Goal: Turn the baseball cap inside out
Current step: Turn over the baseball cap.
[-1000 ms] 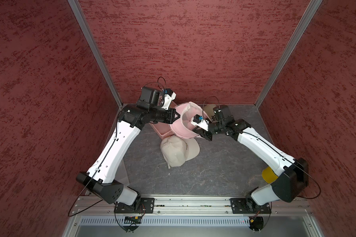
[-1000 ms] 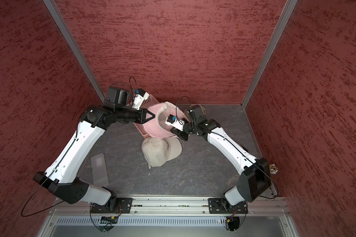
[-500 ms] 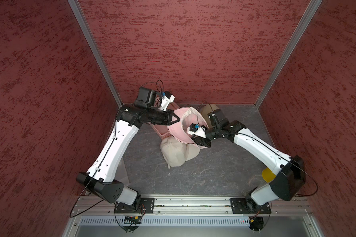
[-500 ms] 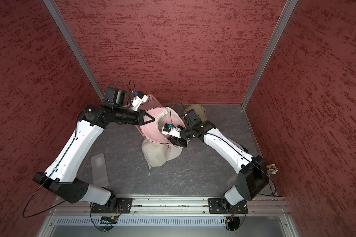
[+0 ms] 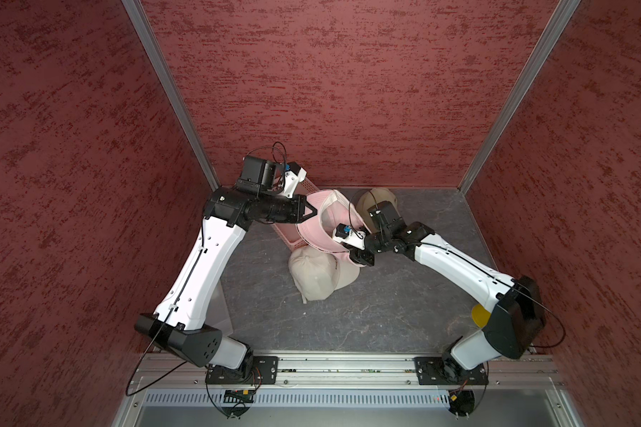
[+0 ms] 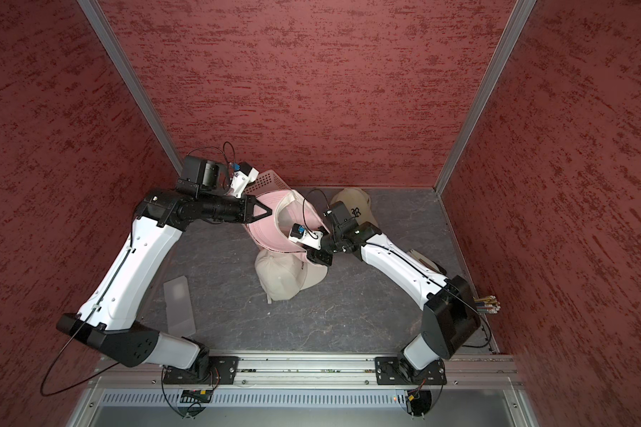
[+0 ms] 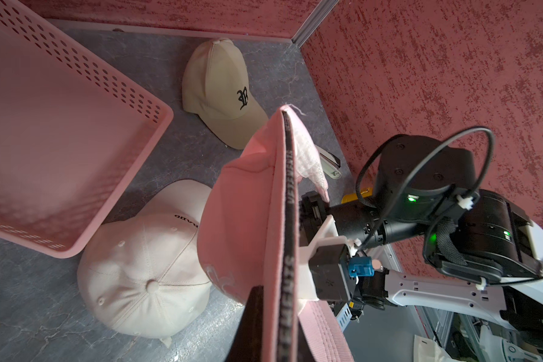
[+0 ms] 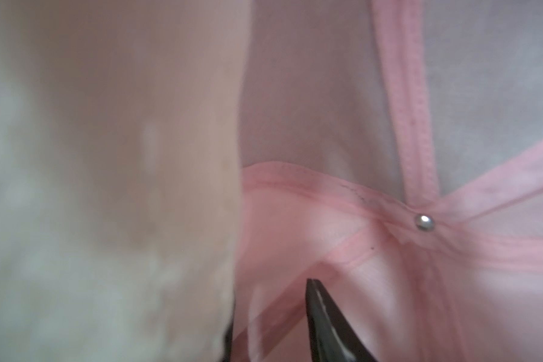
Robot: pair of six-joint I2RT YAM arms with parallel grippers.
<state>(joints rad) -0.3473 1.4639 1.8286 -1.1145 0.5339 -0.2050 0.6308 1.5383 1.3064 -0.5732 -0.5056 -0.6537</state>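
clear sheet (image 6: 178, 307): lay flat on the grey table (image 5: 385, 314) nearest your left arm's base.
cream cap (image 5: 315, 273): sat crown up on the table mid-scene, partly beneath the lifted pink cap.
pink cap (image 5: 313, 233): your task's cap hung in the air between your two arms, above the cream cap, with its opening turned toward your right arm.
left gripper (image 5: 313, 211): you had it clenched on the pink cap's rim, one finger (image 7: 251, 316) against the dark lettered sweatband.
right gripper (image 8: 270, 313): you had pushed it inside the pink cap, near the crown's metal rivet; one dark finger (image 8: 326, 326) showed against the lining, and it was partly open, though you could not tell whether it was still opening.
pink basket (image 6: 265, 181): stood behind the pink cap, by the back wall.
tan cap (image 7: 217, 91): lay farthest back, crown up, apart from the others.
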